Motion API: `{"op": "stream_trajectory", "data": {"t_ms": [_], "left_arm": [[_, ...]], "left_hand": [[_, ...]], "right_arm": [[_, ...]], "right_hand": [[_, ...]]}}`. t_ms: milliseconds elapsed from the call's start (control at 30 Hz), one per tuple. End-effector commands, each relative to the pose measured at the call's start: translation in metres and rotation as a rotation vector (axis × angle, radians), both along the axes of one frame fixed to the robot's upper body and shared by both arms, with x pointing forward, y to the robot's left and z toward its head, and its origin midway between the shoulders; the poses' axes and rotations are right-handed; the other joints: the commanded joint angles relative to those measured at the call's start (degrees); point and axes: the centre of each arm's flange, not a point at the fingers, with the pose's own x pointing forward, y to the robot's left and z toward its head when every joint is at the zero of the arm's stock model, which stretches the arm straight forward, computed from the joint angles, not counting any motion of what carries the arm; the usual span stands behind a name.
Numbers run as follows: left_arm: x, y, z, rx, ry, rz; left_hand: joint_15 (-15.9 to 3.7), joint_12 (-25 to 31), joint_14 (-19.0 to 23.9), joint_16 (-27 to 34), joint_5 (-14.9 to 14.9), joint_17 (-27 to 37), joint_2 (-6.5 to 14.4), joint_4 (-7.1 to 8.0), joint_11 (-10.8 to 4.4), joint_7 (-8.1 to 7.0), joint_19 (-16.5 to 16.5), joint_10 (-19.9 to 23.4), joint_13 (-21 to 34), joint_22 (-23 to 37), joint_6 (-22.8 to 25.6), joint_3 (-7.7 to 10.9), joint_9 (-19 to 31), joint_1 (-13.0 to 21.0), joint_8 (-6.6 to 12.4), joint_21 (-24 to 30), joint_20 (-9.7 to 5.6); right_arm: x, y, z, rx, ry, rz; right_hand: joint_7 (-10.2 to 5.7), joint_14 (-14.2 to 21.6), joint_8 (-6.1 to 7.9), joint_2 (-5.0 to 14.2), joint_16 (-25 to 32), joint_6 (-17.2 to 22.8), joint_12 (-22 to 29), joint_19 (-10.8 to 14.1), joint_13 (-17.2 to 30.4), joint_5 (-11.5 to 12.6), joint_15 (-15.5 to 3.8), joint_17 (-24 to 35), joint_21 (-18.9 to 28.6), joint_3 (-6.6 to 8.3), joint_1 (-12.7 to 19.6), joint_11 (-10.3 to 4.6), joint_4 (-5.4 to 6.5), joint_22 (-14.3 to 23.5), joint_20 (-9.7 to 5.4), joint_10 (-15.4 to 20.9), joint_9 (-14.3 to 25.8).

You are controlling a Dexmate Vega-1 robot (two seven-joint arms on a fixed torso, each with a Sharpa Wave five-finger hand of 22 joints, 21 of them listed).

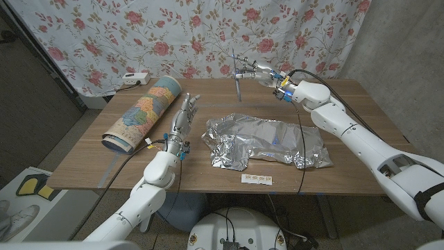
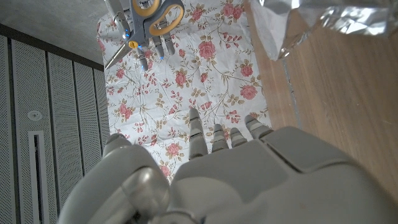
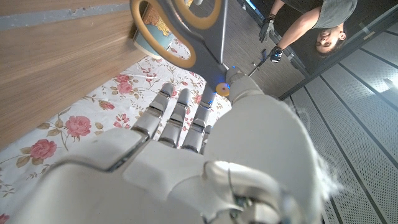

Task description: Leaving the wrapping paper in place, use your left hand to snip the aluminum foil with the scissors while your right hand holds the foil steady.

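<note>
Right hand (image 1: 262, 71) raised, holding scissors (image 1: 239, 78); left hand (image 1: 182, 119) empty.

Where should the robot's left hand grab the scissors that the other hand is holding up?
Probably by the yellow handle loops. The grey-bladed, yellow-handled scissors hang from the right hand above the table's far edge, blades pointing up. The loops hang below that hand's fingers, so the open left hand should likely come from its own side and slip into the loops, away from the sharp blades.
</note>
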Motion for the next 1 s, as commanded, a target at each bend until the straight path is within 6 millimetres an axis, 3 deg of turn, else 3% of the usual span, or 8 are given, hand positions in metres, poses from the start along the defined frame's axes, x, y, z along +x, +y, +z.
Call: {"op": "stream_trajectory", "data": {"t_ms": [33, 267, 500, 1000], "left_arm": [[-0.007, -0.003, 0.010, 0.020, -0.036, 0.023], [-0.015, -0.005, 0.014, 0.090, -0.066, 0.113], [-0.020, -0.006, 0.016, 0.115, -0.091, 0.155], [-0.026, -0.008, 0.022, 0.133, -0.110, 0.202]], "left_hand": [[0.03, 0.2, -0.8, 0.2, -0.2, 0.1, 1.8, -1.79, -0.40, 0.05, -0.4, -0.1, 0.1, 0.1, 2.7, 3.15, 0.1, 4.2, 0.57, 0.3, 0.18], [0.00, 0.3, -1.2, 0.2, -0.4, 0.0, 1.4, -2.99, -0.80, -0.22, -0.7, 0.0, 0.1, 0.1, 4.4, 4.57, 0.1, 6.4, 0.63, 0.2, -0.10], [-0.03, 0.5, -1.3, 0.2, -0.7, 0.0, 0.6, -3.51, -1.59, -0.43, -0.9, 0.4, 0.1, 0.1, 5.2, 4.88, 0.2, 7.1, 0.56, 0.2, -0.15], [0.41, 0.5, -1.8, 0.2, -0.7, 0.0, 0.9, -4.56, -1.28, -0.44, -1.2, 0.6, 0.2, 0.1, 7.2, 6.77, 0.3, 10.4, 0.48, 0.2, -0.16]], "right_arm": [[-0.009, 0.008, -0.002, 0.017, -0.015, 0.027], [-0.012, 0.010, -0.002, -0.005, -0.013, 0.030], [-0.013, 0.014, -0.003, -0.023, -0.002, 0.031], [-0.019, 0.024, -0.002, -0.028, 0.007, 0.062]], "right_hand": [[-0.36, 0.7, 0.23, 0.31, 0.4, 0.5, 0.3, 0.2, 0.1, 0.4, -10.73, 0.2, 0.0, -0.38, 0.6, -4.99, -0.12, 0.1, 0.33, 5.9, 0.1], [-0.33, 0.7, 0.21, 0.20, 0.3, 0.7, 0.3, 0.2, 0.1, 0.5, -10.74, 0.3, 0.0, -0.49, 0.7, -4.98, -0.19, 0.1, 0.40, 5.9, 0.1], [-0.31, 0.6, 0.11, 0.14, 0.3, 0.6, 0.3, 0.3, 0.0, 0.6, -10.70, 0.5, 0.0, -0.62, 0.8, -4.96, -0.20, 0.1, 0.38, 5.9, 0.1], [-0.23, 0.6, 0.00, 0.23, 0.2, 0.5, 0.3, 0.2, -0.1, 0.8, -10.68, 0.8, -0.1, -0.84, 0.8, -4.96, -0.11, 0.1, 0.20, 5.8, 0.1]]}}
